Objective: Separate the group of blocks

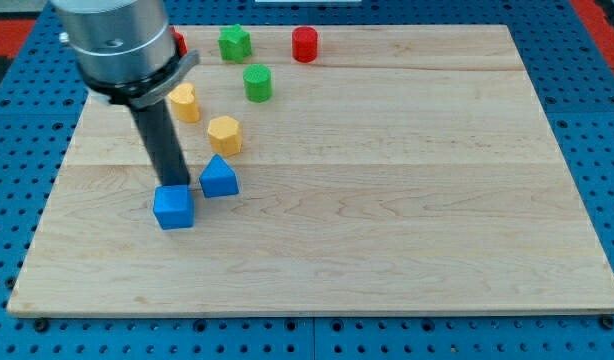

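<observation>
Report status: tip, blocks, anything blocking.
My tip at blue cube, its top edge. Blue triangular block just right, apart. Yellow blocks above, green and red beyond. Path clear.

The arm comes in from the view's top left, its grey cylindrical end section filling that corner. A straight dark rod drops from it, leaning slightly toward the view's right, and the tip (179,186) rests low on the view's left side.
</observation>
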Controlling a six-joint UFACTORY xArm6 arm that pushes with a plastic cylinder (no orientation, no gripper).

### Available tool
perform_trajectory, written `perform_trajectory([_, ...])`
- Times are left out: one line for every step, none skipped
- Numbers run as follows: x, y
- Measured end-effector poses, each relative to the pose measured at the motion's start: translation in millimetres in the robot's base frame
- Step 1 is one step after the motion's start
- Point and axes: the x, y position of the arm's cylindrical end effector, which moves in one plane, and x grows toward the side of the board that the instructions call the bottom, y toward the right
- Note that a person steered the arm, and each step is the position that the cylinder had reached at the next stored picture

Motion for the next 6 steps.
perform_trajectory([-41.0,-54.1])
perform_trajectory([-61.8,-59.3])
perform_trajectory([-63.0,-59.3])
perform_trajectory([-85.2,-65.2])
perform_trajectory([-106.3,-46.3])
perform_trajectory([-109.2,-10.4])
